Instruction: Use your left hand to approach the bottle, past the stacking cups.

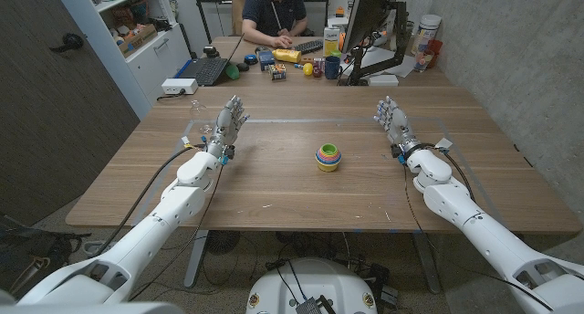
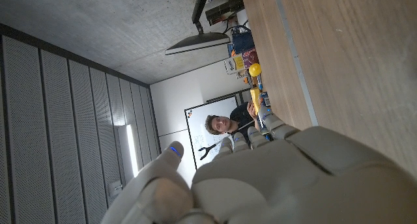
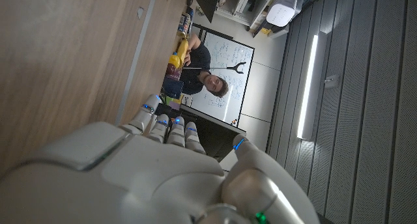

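Note:
The stacking cups (image 1: 328, 156) stand as a small colourful stack at the middle of the wooden table (image 1: 274, 182). A small clear object (image 1: 194, 104), which may be the bottle, stands near the table's far left edge; it also shows as a faint clear object (image 3: 141, 12) in the right wrist view. My left hand (image 1: 226, 124) is left of the cups, fingers apart and reaching away from me, holding nothing. Its palm (image 2: 273, 178) shows in the left wrist view. My right hand (image 1: 394, 122) is right of the cups, also with fingers apart and nothing in it (image 3: 163, 172).
Behind the table a second desk carries a lying yellow bottle (image 1: 286, 55), a blue mug (image 1: 332, 68), a laptop (image 1: 205, 69), a monitor (image 1: 370, 22) and small toys. A person (image 1: 274, 13) sits there. A grey wall stands to the right, shelves (image 1: 137, 26) at far left.

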You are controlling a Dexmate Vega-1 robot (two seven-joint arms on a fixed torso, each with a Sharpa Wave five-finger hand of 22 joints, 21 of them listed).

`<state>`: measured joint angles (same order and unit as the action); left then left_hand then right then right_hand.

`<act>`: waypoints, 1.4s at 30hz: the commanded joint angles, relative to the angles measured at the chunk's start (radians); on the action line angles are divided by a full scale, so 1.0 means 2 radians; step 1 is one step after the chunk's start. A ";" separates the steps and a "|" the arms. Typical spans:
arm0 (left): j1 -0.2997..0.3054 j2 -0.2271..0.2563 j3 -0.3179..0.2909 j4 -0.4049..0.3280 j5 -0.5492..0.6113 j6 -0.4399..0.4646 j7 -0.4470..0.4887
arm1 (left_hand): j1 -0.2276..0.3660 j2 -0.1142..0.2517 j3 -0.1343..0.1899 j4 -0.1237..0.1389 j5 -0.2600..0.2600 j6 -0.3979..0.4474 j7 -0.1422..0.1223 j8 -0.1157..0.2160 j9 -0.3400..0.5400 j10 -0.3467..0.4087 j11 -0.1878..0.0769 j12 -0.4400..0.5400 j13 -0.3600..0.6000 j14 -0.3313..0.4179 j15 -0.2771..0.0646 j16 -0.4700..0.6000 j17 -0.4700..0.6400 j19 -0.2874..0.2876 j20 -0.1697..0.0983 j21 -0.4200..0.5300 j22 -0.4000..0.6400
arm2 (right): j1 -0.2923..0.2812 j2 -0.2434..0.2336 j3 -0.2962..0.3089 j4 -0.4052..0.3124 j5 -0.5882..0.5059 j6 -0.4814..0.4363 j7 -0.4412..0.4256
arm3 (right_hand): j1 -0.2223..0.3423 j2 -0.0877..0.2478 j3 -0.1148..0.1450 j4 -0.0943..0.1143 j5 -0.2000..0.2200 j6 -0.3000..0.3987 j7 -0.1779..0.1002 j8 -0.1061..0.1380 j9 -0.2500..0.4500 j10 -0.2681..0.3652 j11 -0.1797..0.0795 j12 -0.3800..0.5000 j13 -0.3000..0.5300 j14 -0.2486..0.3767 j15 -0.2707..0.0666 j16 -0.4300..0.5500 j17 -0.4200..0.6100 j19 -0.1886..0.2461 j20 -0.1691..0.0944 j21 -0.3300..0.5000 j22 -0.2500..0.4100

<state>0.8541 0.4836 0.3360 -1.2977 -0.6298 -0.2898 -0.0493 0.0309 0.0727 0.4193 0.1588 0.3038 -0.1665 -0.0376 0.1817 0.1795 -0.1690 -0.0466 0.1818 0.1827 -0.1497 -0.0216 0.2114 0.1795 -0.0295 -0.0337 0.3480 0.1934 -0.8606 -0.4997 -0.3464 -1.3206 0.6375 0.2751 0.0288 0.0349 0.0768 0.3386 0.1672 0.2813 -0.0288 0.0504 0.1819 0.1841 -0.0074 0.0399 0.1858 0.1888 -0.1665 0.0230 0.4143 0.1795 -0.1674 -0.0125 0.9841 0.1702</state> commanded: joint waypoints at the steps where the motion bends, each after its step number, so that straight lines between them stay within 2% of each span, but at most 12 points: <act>1: 0.010 -0.036 -0.044 0.005 0.037 -0.004 -0.021 | 0.001 0.028 0.004 0.000 0.002 -0.016 0.000 0.004 0.001 -0.001 0.001 0.005 0.001 0.000 0.000 0.004 0.002 -0.002 0.003 0.003 0.001 | -0.014 0.021 0.029 -0.006 -0.023 -0.014 0.013 | 0.000 0.029 0.003 0.001 0.003 -0.001 0.003 0.003 0.002 -0.001 0.003 0.003 0.002 -0.016 0.000 0.002 0.002 -0.044 0.000 0.010 0.002; 5: 0.014 -0.050 -0.057 0.006 0.052 -0.017 -0.019 | 0.002 0.032 0.006 0.000 0.003 -0.007 0.000 0.007 0.001 0.009 0.001 0.007 0.001 0.008 0.000 0.007 0.002 0.005 0.003 0.004 0.001 | -0.015 0.029 0.038 -0.004 -0.030 -0.016 0.020 | 0.000 0.029 0.003 0.001 0.003 0.000 0.003 0.004 0.002 0.000 0.003 0.004 0.002 -0.014 0.000 0.002 0.002 -0.043 0.000 0.009 0.002; 9: 0.018 -0.065 -0.069 0.007 0.070 -0.037 -0.006 | 0.004 0.037 0.008 0.001 0.004 0.016 -0.013 0.014 0.001 0.028 0.004 0.011 0.002 0.026 0.002 0.012 0.002 0.018 0.006 0.007 0.001 | -0.016 0.036 0.045 -0.003 -0.035 -0.020 0.025 | 0.000 0.029 0.002 0.001 0.003 0.000 0.003 0.004 0.002 0.000 0.003 0.004 0.002 -0.014 -0.001 0.002 0.002 -0.042 0.000 0.008 0.002; 15: 0.023 -0.083 -0.079 0.012 0.119 -0.076 0.038 | 0.009 0.047 0.018 0.001 0.006 0.056 -0.023 0.023 0.004 0.060 0.006 0.017 0.003 0.056 0.010 0.018 0.001 0.033 0.022 0.010 0.001 | -0.017 0.044 0.054 -0.001 -0.043 -0.022 0.031 | -0.001 0.030 0.002 0.001 0.003 0.000 0.003 0.004 0.002 0.000 0.003 0.004 0.002 -0.014 -0.002 0.000 0.003 -0.041 0.000 0.005 0.002; 19: 0.024 -0.092 -0.083 0.017 0.162 -0.106 0.075 | 0.012 0.051 0.023 0.001 0.007 0.063 -0.024 0.024 0.005 0.071 0.006 0.018 0.003 0.068 0.004 0.021 0.001 0.037 0.027 0.010 0.001 | -0.019 0.048 0.060 -0.002 -0.044 -0.027 0.034 | -0.001 0.030 0.001 0.001 0.003 0.000 0.003 0.004 0.002 0.000 0.003 0.004 0.002 -0.013 -0.002 0.000 0.003 -0.041 0.000 0.005 0.002; 23: 0.026 -0.101 -0.086 0.020 0.225 -0.133 0.139 | 0.015 0.055 0.029 0.001 0.008 0.074 -0.026 0.027 0.005 0.079 0.005 0.020 0.004 0.072 0.004 0.020 0.001 0.037 0.026 0.010 0.000 | -0.020 0.051 0.064 -0.001 -0.049 -0.027 0.037 | -0.001 0.030 0.001 0.001 0.003 0.000 0.003 0.004 0.002 0.000 0.003 0.004 0.002 -0.013 -0.003 -0.001 0.003 -0.041 0.000 0.004 0.002; 26: 0.028 -0.104 -0.087 0.019 0.295 -0.144 0.206 | 0.019 0.055 0.036 -0.001 0.009 0.081 -0.029 0.027 0.006 0.088 0.004 0.021 0.005 0.073 0.004 0.018 0.001 0.028 0.038 0.005 0.000 | -0.020 0.052 0.066 -0.001 -0.053 -0.026 0.038 | -0.001 0.030 0.001 0.001 0.003 0.000 0.003 0.004 0.002 0.000 0.003 0.004 0.002 -0.013 -0.003 -0.001 0.003 -0.041 0.000 0.003 0.002; 32: 0.028 -0.106 -0.087 0.016 0.424 -0.147 0.341 | 0.026 0.055 0.045 -0.004 0.010 0.093 -0.033 0.029 0.006 0.096 -0.002 0.021 0.006 0.075 -0.003 0.016 0.000 0.023 0.042 0.001 0.000 | -0.021 0.057 0.070 0.000 -0.055 -0.029 0.041 | -0.001 0.030 0.001 0.001 0.003 0.000 0.003 0.004 0.002 0.000 0.003 0.004 0.002 -0.013 -0.003 -0.001 0.003 -0.040 0.000 0.003 0.002; 37: 0.027 -0.103 -0.081 0.010 0.505 -0.127 0.437 | 0.034 0.054 0.056 -0.008 0.011 0.110 -0.039 0.033 0.007 0.106 -0.008 0.022 0.007 0.077 -0.001 0.014 0.000 0.019 0.045 -0.003 -0.001 | -0.019 0.059 0.071 0.003 -0.061 -0.026 0.044 | -0.001 0.030 0.001 0.001 0.003 -0.001 0.003 0.004 0.002 0.000 0.003 0.004 0.002 -0.013 -0.003 -0.001 0.003 -0.040 0.000 0.002 0.002; 39: 0.027 -0.099 -0.077 0.005 0.531 -0.115 0.467 | 0.037 0.053 0.060 -0.009 0.011 0.118 -0.045 0.035 0.007 0.109 -0.008 0.022 0.008 0.078 0.002 0.013 0.001 0.016 0.051 -0.005 -0.001 | -0.019 0.061 0.072 0.003 -0.060 -0.029 0.044 | -0.001 0.030 0.000 0.001 0.004 -0.001 0.003 0.003 0.002 -0.001 0.003 0.003 0.002 -0.013 -0.003 -0.002 0.003 -0.040 0.000 0.001 0.002; 42: 0.028 -0.090 -0.070 -0.006 0.563 -0.091 0.504 | 0.041 0.053 0.066 -0.009 0.010 0.122 -0.054 0.034 0.008 0.112 -0.011 0.022 0.010 0.079 0.001 0.011 0.001 0.011 0.067 -0.008 -0.001 | -0.018 0.063 0.072 0.005 -0.061 -0.030 0.046 | -0.001 0.030 0.000 0.001 0.004 -0.001 0.003 0.003 0.002 0.000 0.003 0.004 0.002 -0.013 -0.003 -0.002 0.003 -0.040 0.000 0.001 0.002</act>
<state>0.9072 0.2836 0.1697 -1.2693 0.1700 -0.5479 0.5972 0.0988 0.1061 0.5397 0.1403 0.3185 0.0704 -0.1309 0.2409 0.1934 0.0428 -0.0610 0.2186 0.1978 0.0047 -0.0178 0.2355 0.1794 -0.0027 0.0731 0.3397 0.1906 -0.8993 -0.3882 -0.2112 -1.3191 0.5271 0.2204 0.1097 0.0349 0.0767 0.3384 0.1670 0.2810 -0.0286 0.0502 0.1819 0.1838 -0.0074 0.0394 0.1858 0.1884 -0.1662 0.0230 0.4142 0.1792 -0.1672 -0.0125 0.9872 0.1700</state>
